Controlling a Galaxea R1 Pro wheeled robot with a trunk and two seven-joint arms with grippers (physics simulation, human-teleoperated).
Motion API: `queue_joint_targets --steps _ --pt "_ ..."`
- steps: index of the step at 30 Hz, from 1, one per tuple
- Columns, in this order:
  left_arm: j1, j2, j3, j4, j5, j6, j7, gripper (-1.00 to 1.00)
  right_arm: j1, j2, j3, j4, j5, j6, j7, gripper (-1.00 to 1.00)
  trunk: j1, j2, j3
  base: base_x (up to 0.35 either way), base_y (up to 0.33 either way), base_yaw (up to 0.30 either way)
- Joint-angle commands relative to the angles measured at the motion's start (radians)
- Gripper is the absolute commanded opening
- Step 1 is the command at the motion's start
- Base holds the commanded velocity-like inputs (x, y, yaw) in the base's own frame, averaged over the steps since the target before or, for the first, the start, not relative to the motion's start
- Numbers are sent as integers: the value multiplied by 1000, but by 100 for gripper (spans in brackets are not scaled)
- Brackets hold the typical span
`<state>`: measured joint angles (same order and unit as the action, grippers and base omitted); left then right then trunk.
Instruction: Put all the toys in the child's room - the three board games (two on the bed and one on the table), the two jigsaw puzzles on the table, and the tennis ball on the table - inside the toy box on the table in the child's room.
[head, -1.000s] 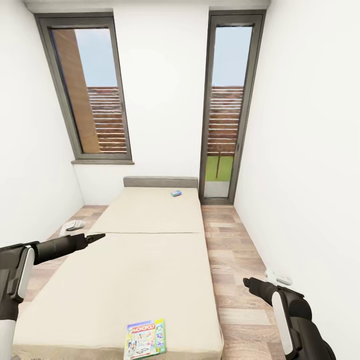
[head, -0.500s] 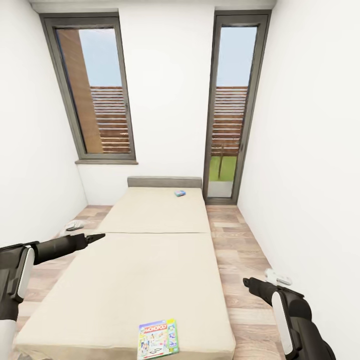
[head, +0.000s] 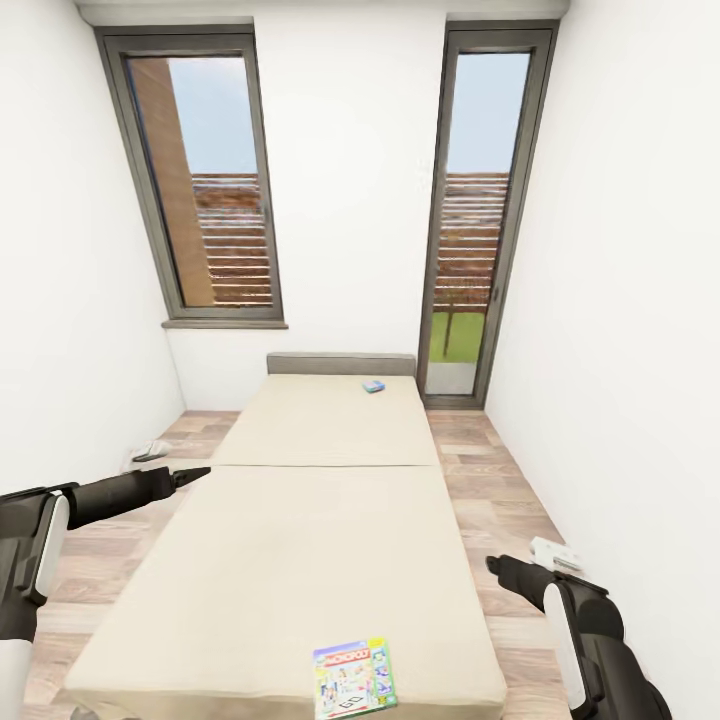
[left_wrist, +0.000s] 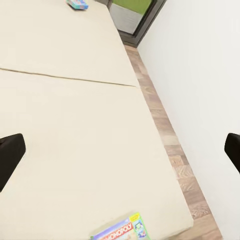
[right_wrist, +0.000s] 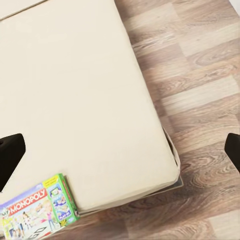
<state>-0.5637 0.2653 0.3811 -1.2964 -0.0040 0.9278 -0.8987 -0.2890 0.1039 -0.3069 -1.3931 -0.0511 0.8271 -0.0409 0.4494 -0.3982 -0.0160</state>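
**Child's room, bed and two board games: record of contents**

Room: white walls, wood plank floor (head: 500, 480), two tall dark-framed windows (head: 205, 180) on the far wall, the right-hand one reaching down to the floor.

Bed (head: 300, 540): low and wide, plain beige mattress in two sections with a seam across the middle, low grey headboard (head: 340, 363) against the far wall. It stood lengthwise in front of the robot, floor visible along both sides.

Board game, green-edged (head: 354, 678): flat rectangular box, white cover with colourful print and a "MONOPOLY" title. It lay flat on the mattress at the near end, close to the foot edge and toward the right corner. In the right wrist view it (right_wrist: 37, 207) reached over the mattress's foot edge.

Board game, blue (head: 374, 385): small at this range, lying flat on the far section of the mattress near the headboard, right of centre; also seen in the left wrist view (left_wrist: 77, 4).

Left gripper (head: 192, 473): extended over the floor beside the bed's left edge, fingers spread wide apart, holding nothing.

Right gripper (head: 494, 565): over the floor at the bed's right side, likewise spread wide and empty.
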Motion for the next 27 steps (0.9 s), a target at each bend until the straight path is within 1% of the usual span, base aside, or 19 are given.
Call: queue_joint_targets --steps 1,11,20,27 --pt "-1 0 1 0 -1 7 -5 100 -1 1 -1 -1 -6 4 -4 100 1 -2 -2 0 252 0" --pt "-1 0 1 0 -1 6 -6 100 -1 1 -1 -1 -6 4 -5 100 1 -2 -2 0 202 0" --pt "-1 0 2 0 -1 7 -6 100 -1 1 -1 -1 -6 4 -3 100 1 -2 -2 -3 67 0" --pt "-1 0 2 0 -1 6 -5 100 -1 2 -1 -1 -6 4 -1 100 1 -2 -2 -51 87 0"
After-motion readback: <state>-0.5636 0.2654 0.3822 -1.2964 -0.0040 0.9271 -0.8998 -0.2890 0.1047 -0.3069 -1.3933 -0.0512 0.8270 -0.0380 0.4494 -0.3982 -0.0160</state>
